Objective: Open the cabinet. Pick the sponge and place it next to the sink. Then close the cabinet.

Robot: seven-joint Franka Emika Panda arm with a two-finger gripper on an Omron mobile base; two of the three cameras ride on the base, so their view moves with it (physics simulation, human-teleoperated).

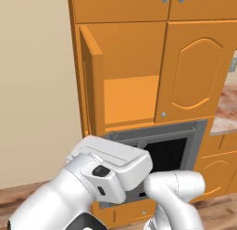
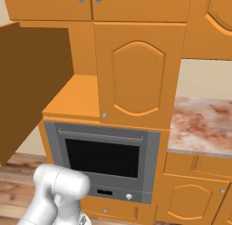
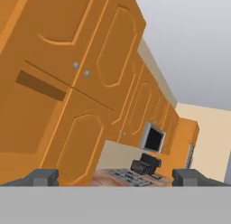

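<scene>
Left base view: white arm folded low in the foreground, elbow bent, wrist block in front of the grey oven. The cabinet has its left door swung out toward the camera, right door shut with a silver knob at its lower corner. Orange shelf inside looks bare; sponge not made out here. Beige wall on the left, wood floor below, marble countertop at right edge.

Right base view: arm's rounded joint at lower left, in front of the oven's bottom corner. Open door fills the left side as a dark brown panel. Shelf bare in the visible part. Shorter upper doors with two knobs above. Countertop at right, lower cupboards under it.

Hand view: camera tilted, looking up along the cabinet fronts. Gripper with both dark fingertips far apart at the bottom corners, spread wide, nothing between them. Distant counter with small dark appliances, grey ceiling above.
</scene>
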